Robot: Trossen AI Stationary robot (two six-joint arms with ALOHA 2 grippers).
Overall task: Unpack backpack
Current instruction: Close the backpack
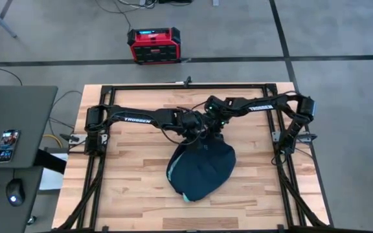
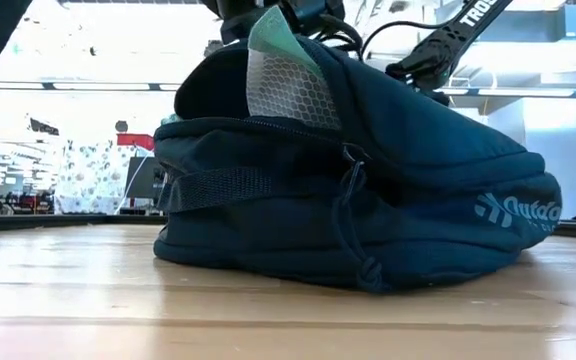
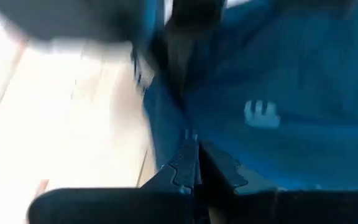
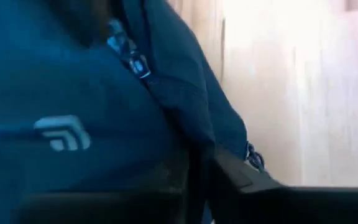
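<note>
Here, navy backpack [image 1: 201, 169] slumped on table, mesh pocket showing, left gripper [image 3: 193, 138] closed on the backpack fabric, right unclear.

We read "TROSSEN" in white on the left arm [image 1: 136, 119] link, high view; same word on the right arm [image 1: 259, 107] link. Low view shows "TROS", cut off, on an arm overhead. Backpack [image 2: 368, 200] carries a pale logo plus script starting "Outdo", cut off at the bag's curve. Wrist views show the logo mark only, no letters we can read.
</note>
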